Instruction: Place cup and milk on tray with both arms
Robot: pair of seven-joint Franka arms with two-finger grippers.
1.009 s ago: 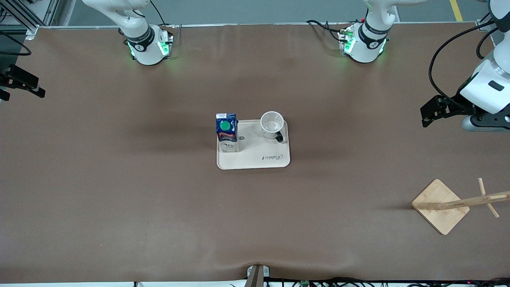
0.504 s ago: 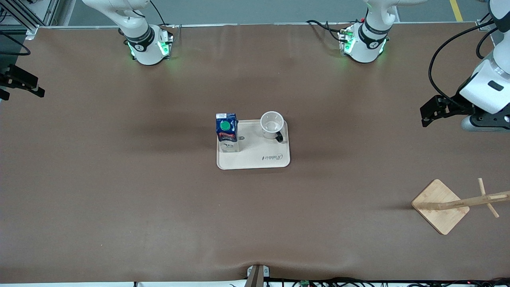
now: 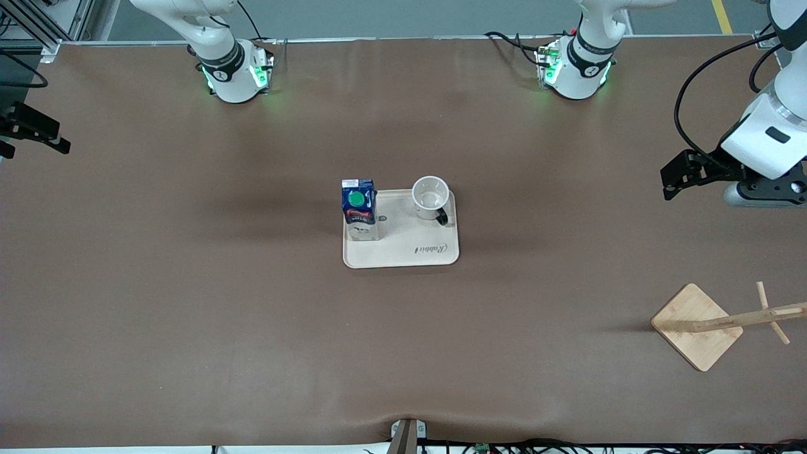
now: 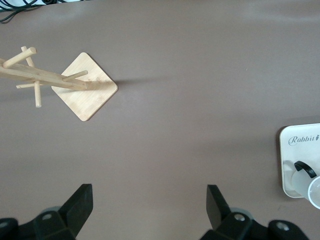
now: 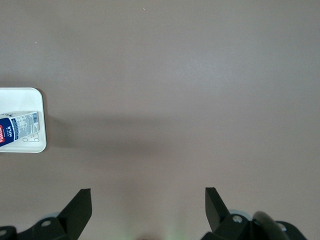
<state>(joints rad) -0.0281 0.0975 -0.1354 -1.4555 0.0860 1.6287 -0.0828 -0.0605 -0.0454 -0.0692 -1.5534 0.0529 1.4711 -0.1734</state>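
The beige tray (image 3: 403, 255) lies mid-table. The blue milk (image 3: 358, 208) stands upright on its end toward the right arm. The white cup (image 3: 430, 197) stands upright on its end toward the left arm, handle toward the front camera. My left gripper (image 3: 669, 180) is open and empty, in the air over bare table at the left arm's end. My right gripper (image 3: 44, 132) is open and empty at the right arm's end. The left wrist view shows its open gripper (image 4: 148, 205), the tray (image 4: 300, 145) and the cup (image 4: 306, 182). The right wrist view shows its open gripper (image 5: 148, 207), the tray (image 5: 22, 95) and the milk (image 5: 17, 129).
A wooden stand with a square base (image 3: 696, 325) and pegs sits toward the left arm's end, nearer to the front camera than the tray; it also shows in the left wrist view (image 4: 85, 92). Brown table cloth surrounds the tray.
My left gripper has moved very slightly toward the middle of the table, away from its own end. The tray, milk, cup and right gripper have not moved.
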